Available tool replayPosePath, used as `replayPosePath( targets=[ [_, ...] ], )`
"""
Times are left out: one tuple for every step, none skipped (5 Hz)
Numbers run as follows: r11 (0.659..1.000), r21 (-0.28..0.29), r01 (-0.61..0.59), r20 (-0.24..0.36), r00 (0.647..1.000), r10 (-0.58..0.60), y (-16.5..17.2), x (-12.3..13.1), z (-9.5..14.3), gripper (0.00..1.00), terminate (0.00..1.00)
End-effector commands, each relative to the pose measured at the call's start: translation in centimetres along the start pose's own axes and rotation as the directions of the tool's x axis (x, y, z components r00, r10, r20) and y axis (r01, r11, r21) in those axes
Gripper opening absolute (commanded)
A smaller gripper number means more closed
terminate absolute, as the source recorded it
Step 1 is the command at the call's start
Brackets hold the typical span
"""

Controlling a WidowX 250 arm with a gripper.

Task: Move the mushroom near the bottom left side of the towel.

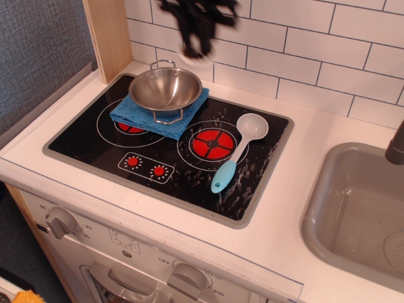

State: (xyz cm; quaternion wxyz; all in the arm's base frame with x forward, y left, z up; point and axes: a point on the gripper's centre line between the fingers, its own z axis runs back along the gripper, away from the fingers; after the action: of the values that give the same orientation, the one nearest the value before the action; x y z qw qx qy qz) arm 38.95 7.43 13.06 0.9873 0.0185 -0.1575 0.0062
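The jaws are showing only as a dark, motion-smeared shape high in the frame, in front of the white tiled wall. The gripper is hanging well above the cooktop, and the blur is making it impossible to tell whether the jaws are spread or clenched. A paler smudge at the lower edge of that blur is possibly the mushroom, carried in the air. It is not lying anywhere on the cooktop or the counter, so it is most likely up there with the gripper.

Just below and slightly left of the blur, a steel bowl is sitting on the towel, covering most of it. The towel is lying on the back left burner of the black cooktop, with its blue edges peeking out in front of and beside the bowl.

The relation that matters is this: the towel's bottom left side is lying down, forward and to the left of the jaws, past the bowl. Judging from this, the coming move is calling for a path around or over the bowl.

Further right, a spoon with a white bowl and light blue handle is lying beside the front right burner. A grey sink is sitting well apart at the far right.
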Motion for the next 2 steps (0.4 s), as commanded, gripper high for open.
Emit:
replayPosePath(
  targets=[
    [0.982,0.075,-0.171,-0.007,0.985,0.172,8.8,-4.0,0.9,0.0,0.0],
    [0.973,0.046,-0.225,-0.032,0.973,0.227,11.2,-6.5,-1.0,0.0,0.0]
  ],
)
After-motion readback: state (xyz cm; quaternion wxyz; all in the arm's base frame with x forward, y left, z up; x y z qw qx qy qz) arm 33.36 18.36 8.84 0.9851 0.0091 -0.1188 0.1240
